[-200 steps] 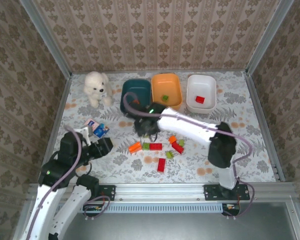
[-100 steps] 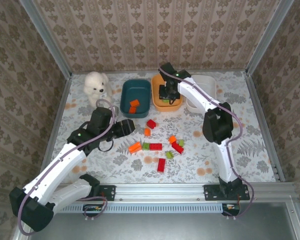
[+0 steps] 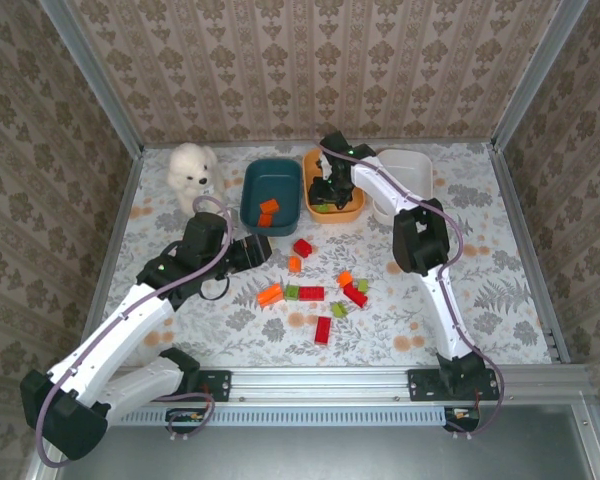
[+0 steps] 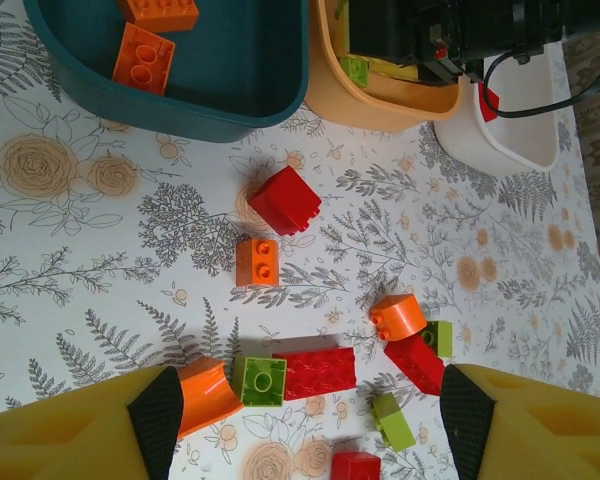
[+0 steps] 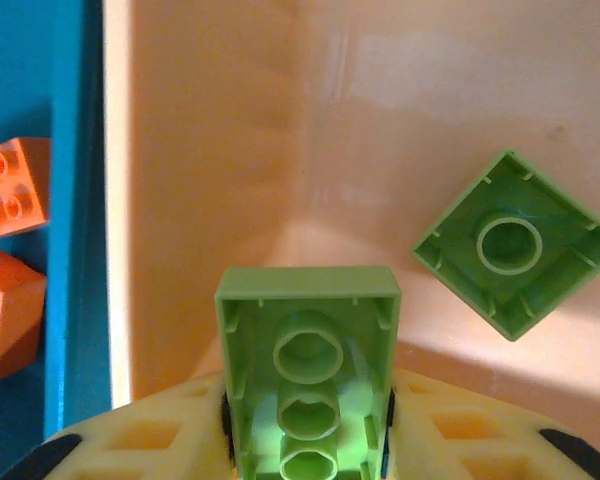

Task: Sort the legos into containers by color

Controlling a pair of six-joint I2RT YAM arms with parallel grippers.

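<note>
Green lego (image 5: pixel 307 375), pinched by the right gripper (image 5: pixel 307 425) inside the orange tub (image 5: pixel 230 150), is best let go level beside the other green brick (image 5: pixel 515 243); the left gripper (image 4: pixel 315 410) is held spread.

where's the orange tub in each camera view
top external: orange tub at the back, middle of the tub row.
left wrist: tub at top centre, cut by the upper edge.
right wrist: tub's inside wall across centre and right.
shared landmark: teal tub holding orange legos, just left of it.
</note>
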